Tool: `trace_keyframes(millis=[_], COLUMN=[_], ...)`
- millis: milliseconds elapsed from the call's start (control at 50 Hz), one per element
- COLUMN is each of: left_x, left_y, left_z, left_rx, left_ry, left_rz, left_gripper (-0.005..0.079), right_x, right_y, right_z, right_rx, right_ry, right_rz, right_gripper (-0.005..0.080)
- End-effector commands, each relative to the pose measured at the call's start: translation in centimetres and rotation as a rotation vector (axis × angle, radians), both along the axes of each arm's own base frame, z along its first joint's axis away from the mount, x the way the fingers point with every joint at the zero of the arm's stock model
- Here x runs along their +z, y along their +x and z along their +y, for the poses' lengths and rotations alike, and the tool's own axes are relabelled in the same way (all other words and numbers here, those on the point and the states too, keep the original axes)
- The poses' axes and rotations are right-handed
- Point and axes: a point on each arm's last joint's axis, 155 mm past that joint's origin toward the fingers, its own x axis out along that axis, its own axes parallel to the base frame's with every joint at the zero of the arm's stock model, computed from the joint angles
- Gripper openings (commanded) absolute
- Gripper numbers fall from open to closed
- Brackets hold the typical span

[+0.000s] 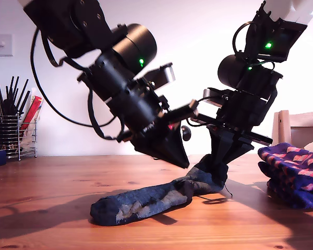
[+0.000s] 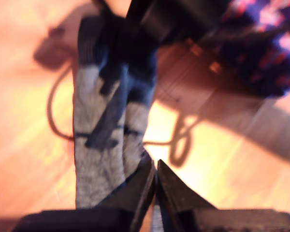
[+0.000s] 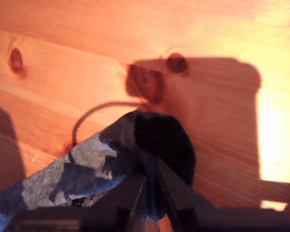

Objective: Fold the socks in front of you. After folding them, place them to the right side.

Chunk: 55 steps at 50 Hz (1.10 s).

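Grey-blue sock (image 1: 146,200), purple-pink checked socks (image 1: 295,169)

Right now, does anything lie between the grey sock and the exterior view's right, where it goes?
Only the checked socks, piled at the exterior view's right, just beyond my second hand, which pinches the grey sock's raised end. Nothing else visible lies between.

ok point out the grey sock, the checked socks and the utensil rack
grey sock (image 1: 141,204), exterior view, middle of its length
checked socks (image 1: 295,166), exterior view, top of the pile
utensil rack (image 1: 15,136), exterior view, wire front
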Motion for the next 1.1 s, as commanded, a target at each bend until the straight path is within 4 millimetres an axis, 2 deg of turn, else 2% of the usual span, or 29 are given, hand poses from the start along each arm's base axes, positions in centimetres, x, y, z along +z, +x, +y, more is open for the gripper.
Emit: trace_keyframes(millis=[0, 120, 240, 340, 420, 620, 740, 840, 1080], left_x=[-2.7, -4.1, -4.7, -4.5, -4.3, -5.0, -4.8, -3.7, -2.2], left_y=[-0.6, -0.8, -1.6, -2.8, -4.6, -6.6, -6.5, -5.5, -4.5], left_z=[0.4, 0.8, 0.3, -0.7, -1.7, -1.5, -1.6, -1.8, -2.0], left_rx=[0.005, 0.01, -0.015, -0.066, -0.161, -0.223, -0.232, -0.219, -0.203], left_ry=[0.042, 0.075, 0.073, 0.047, 0.019, 0.063, 0.059, 0.032, 0.003], left_rz=[0.041, 0.059, 0.078, 0.1, 0.125, 0.153, 0.138, 0.107, 0.064], left_gripper=[-0.002, -0.002, -0.002, -0.002, -0.002, -0.002, -0.002, -0.002, -0.002], right_x=[1.8, 1.6, 1.5, 1.7, 2.0, 2.2, 2.0, 1.8, 1.7], right_y=[0.4, 0.0, -0.1, 0.1, 0.7, 1.3, 1.1, 0.8, 0.2], right_z=[0.3, 0.3, 0.2, 0.3, 0.5, 0.3, 0.1, 0.0, 1.1], right_rx=[0.002, 0.004, 0.004, 0.003, -0.016, -0.027, -0.028, -0.027, 0.006], right_ry=[0.012, 0.008, 0.006, 0.01, 0.025, 0.019, 0.005, 0.0, -0.006], right_rz=[-0.037, -0.023, -0.017, -0.027, -0.047, -0.073, -0.063, -0.049, -0.05], right_gripper=[-0.0013, -0.0013, -0.0013, -0.0013, -0.0013, -0.0013, -0.0013, -0.0013, -0.0013])
